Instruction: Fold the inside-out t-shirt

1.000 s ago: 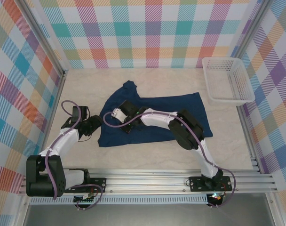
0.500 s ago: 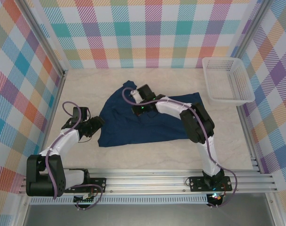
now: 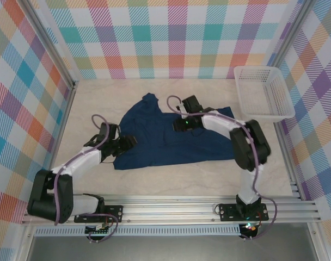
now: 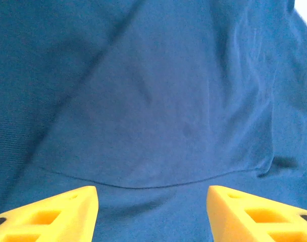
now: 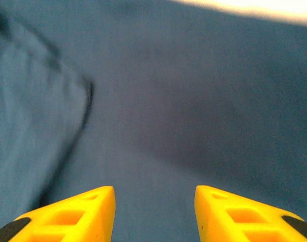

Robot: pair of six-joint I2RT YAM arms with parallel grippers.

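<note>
"Where's the garment?"

"I see the inside-out t-shirt point(image 3: 171, 138) lying spread around the middle of the table point(image 3: 100, 103), with one sleeve poking toward the far wall. The white basket point(image 3: 239, 92) stands right beside it, in the far right corner."

"Left pincer?"

"My left gripper point(image 4: 152, 191) sits low over the shirt's near left edge. Its yellow fingers point(image 4: 52, 212) stand apart. Between them I see smooth blue cloth and a curved seam, nothing pinched. I cannot tell whether the tips touch the fabric."

"And the right?"

"My right gripper point(image 5: 154, 190) hangs over the shirt's far middle part. Its jaws are apart too, holding nothing. The view is blurred, but I make out a dark fold on the left."
</note>
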